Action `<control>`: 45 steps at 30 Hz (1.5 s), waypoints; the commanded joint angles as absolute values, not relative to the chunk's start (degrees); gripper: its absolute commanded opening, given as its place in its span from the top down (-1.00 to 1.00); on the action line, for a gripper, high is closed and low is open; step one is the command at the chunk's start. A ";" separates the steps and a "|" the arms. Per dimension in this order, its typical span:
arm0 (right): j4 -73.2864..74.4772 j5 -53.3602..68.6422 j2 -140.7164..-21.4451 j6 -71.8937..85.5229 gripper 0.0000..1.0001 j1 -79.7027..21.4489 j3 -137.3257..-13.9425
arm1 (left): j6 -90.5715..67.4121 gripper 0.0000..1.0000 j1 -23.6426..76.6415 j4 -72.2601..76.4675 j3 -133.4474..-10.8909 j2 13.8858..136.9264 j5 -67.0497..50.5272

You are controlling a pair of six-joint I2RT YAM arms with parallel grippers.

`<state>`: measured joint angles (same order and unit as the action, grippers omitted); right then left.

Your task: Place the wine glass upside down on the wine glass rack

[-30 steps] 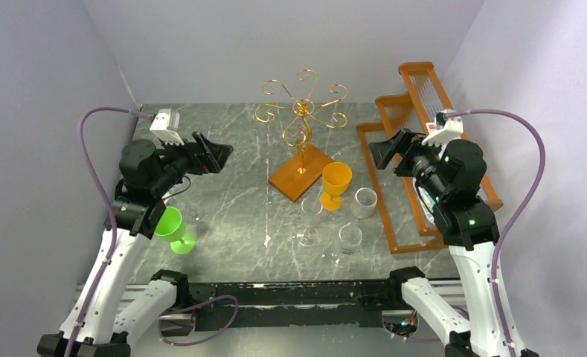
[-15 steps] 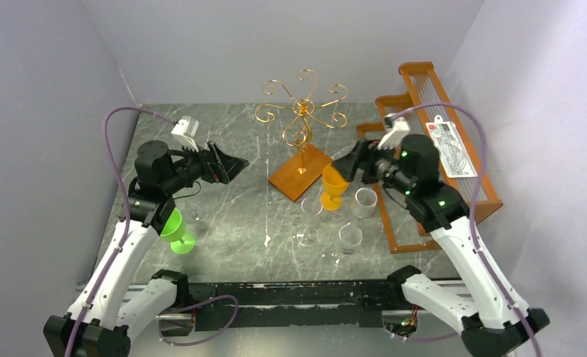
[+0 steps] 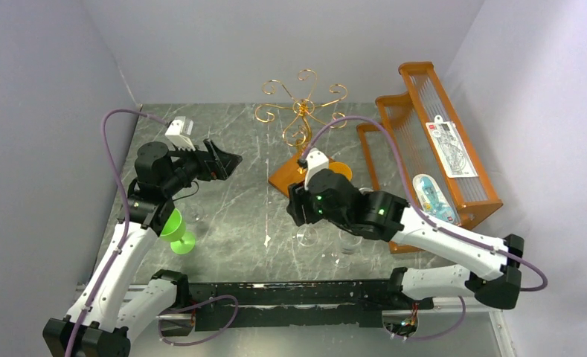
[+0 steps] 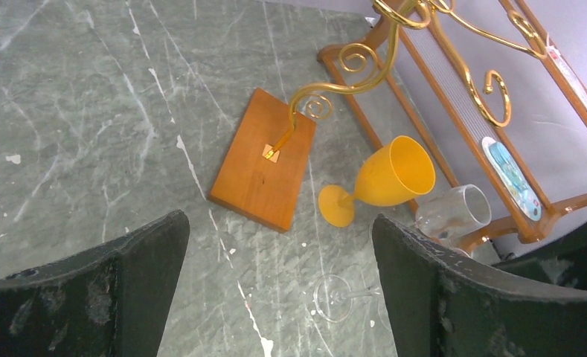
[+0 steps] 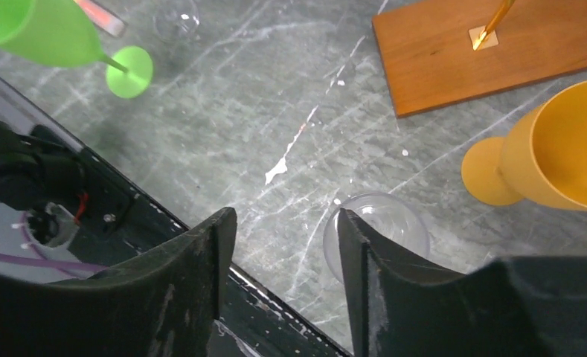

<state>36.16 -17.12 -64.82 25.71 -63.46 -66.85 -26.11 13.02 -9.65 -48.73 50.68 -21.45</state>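
The right gripper [image 5: 284, 216] hangs well above the grey marbled table [image 5: 275, 97], jaws apart and holding nothing. We find the clear stemmed wine glass [image 5: 379, 223] upright on the table, its rim partly behind one finger. An orange plastic goblet [image 5: 558, 149] stands just beside it. Beyond both stands the gold wire wine glass rack [image 3: 303, 111] on its brown wooden base [image 5: 491, 52]. The left gripper [image 4: 279, 219], jaws also apart, hangs left of the rack.
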 commanded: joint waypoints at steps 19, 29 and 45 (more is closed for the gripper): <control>40.61 -26.64 -69.43 30.49 0.29 -67.87 -65.91 | -25.96 -0.94 13.36 -11.90 -47.24 49.89 -18.93; 36.01 -27.34 -69.99 27.52 0.98 -67.92 -64.21 | -39.54 -0.94 13.36 -4.41 -39.60 49.96 -25.93; -6.00 -21.93 -56.10 8.12 1.00 -67.99 -51.09 | -68.00 -0.94 13.36 -20.11 -45.13 47.75 -28.38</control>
